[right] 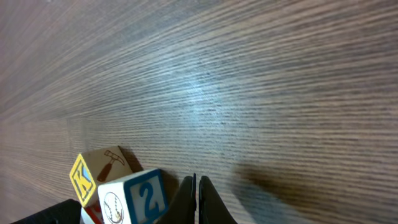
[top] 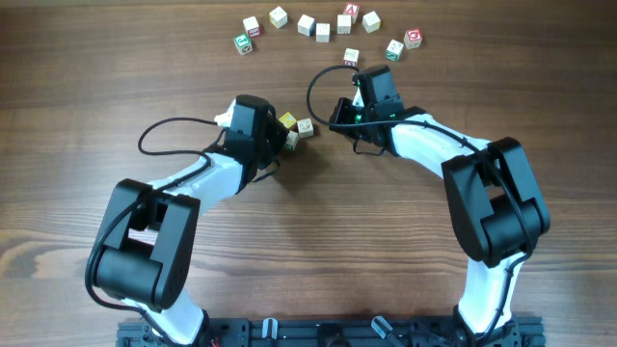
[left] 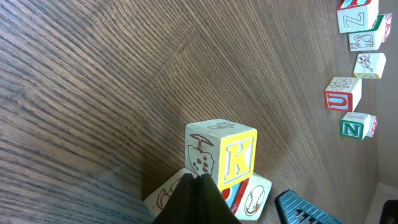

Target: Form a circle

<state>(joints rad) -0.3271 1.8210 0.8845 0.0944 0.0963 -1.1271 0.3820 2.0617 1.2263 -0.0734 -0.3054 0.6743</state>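
Two end effectors (left: 198,179) (right: 197,182), both closed; only overhead takes in the whole circle (top: 323,31).

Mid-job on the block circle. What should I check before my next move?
1. Left gripper shut and empty: ok.
2. Right gripper shut and empty: ok.
3. Circle closed: not ok. There is only an arc of blocks at the far side.
4. Yellow block in the arc: not ok. It sits apart, by the left gripper.
5. Left gripper clear of the yellow block: cannot tell.
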